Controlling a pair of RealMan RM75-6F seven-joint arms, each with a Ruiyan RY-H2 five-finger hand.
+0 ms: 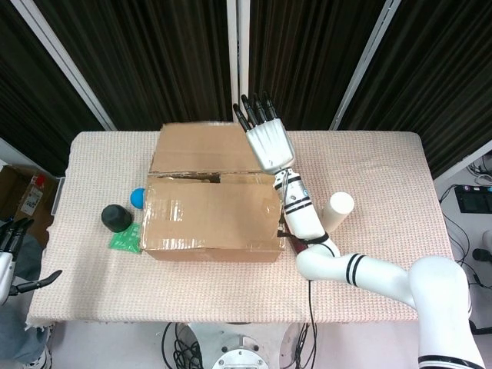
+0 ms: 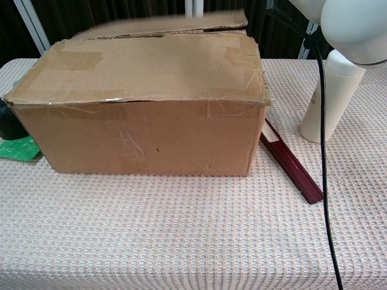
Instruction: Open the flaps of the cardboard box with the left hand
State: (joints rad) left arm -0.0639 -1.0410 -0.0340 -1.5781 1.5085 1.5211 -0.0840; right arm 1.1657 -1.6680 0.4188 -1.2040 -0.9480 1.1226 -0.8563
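Observation:
The cardboard box (image 1: 207,242) (image 2: 139,130) stands mid-table. Its far flap (image 1: 204,147) (image 2: 163,24) is swung back past upright, away from me, and blurred with motion. The near flap (image 1: 211,207) lies flat over the top. My right hand (image 1: 269,142) is raised with its fingers stretched out straight, its back toward me, at the far flap's right end; whether it touches the flap I cannot tell. My left hand (image 1: 9,257) hangs off the table's left edge, fingers apart and holding nothing. In the chest view only a part of the right arm shows, at the top right.
A blue ball (image 1: 137,197), a black round object (image 1: 117,217) and a green packet (image 1: 124,238) lie left of the box. A white cylinder (image 1: 335,211) (image 2: 329,96) stands to its right. A dark red strip (image 2: 290,163) lies against the box's right side on the woven table cover (image 1: 369,177).

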